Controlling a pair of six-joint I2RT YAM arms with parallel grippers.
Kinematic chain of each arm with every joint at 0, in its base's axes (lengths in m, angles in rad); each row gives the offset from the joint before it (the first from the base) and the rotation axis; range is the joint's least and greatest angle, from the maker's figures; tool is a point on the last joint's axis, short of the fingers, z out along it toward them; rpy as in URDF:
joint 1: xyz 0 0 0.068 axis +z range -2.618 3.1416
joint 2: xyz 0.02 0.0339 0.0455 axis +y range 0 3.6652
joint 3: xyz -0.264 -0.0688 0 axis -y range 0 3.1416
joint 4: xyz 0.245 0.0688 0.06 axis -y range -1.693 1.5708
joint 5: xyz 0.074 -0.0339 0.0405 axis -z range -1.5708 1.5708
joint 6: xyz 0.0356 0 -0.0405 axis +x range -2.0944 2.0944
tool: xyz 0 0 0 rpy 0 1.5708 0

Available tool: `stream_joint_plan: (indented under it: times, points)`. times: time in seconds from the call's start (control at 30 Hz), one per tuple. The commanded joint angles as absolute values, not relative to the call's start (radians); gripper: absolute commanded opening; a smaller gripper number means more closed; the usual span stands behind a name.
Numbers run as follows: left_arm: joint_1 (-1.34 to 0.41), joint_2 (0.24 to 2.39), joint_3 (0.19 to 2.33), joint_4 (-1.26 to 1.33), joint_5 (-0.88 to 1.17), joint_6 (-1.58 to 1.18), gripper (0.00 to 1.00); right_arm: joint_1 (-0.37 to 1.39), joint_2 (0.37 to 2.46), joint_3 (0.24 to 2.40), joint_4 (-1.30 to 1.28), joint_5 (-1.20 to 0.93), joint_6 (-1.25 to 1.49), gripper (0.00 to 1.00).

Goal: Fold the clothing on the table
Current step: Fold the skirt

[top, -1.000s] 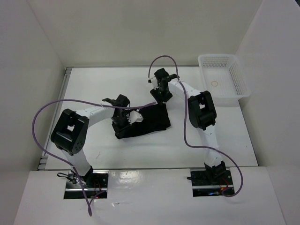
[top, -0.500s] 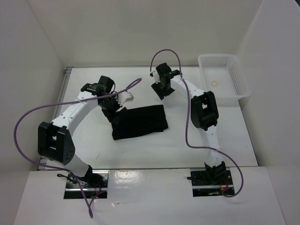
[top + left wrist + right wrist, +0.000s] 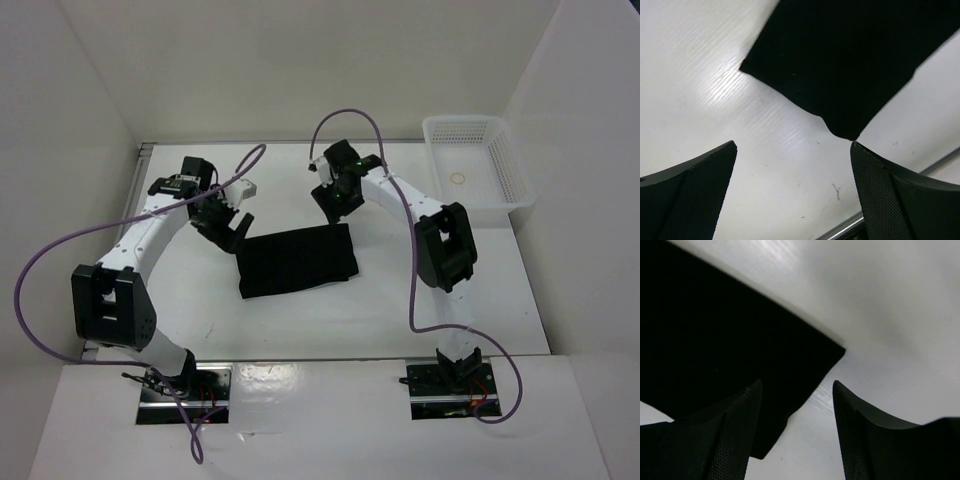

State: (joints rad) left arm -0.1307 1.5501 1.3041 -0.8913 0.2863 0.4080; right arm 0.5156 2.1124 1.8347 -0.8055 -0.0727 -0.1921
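The black garment [image 3: 297, 260] lay flat on the desk [image 3: 330, 315]. The left claw [image 3: 230, 228] gaped wide and empty beside its far-left corner; the right claw [image 3: 330, 205] hung parted and empty near its far-right corner.

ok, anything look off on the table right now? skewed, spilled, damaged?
Nothing spilled or damaged. The clothing lies flat as a compact rectangle, slightly skewed to the edges of the table. The left gripper and right gripper are open, clear of it.
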Motion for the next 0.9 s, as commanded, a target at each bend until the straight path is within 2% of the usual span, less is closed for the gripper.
stream_joint_plan:
  times: [0.0,0.2,0.37,0.73,0.87]
  points:
    - [-0.097,1.578,1.354,-0.805,0.224,0.225,1.0,0.561,2.109,1.784,-0.832,-0.081,-0.141,0.64]
    - [-0.077,1.623,1.477,-0.839,0.215,0.054,1.0,0.592,2.1,1.738,-0.822,-0.091,-0.114,0.64]
    - [-0.077,1.632,1.497,-0.85,0.241,0.021,1.0,0.601,2.123,1.707,-0.822,-0.081,-0.114,0.64]
    - [-0.077,1.717,1.376,-0.764,0.16,0.041,1.0,0.653,2.187,1.648,-0.842,0.046,-0.143,0.64]
    - [-0.077,1.717,1.353,-0.746,0.16,0.041,1.0,0.687,2.187,1.608,-0.778,0.219,-0.152,0.66]
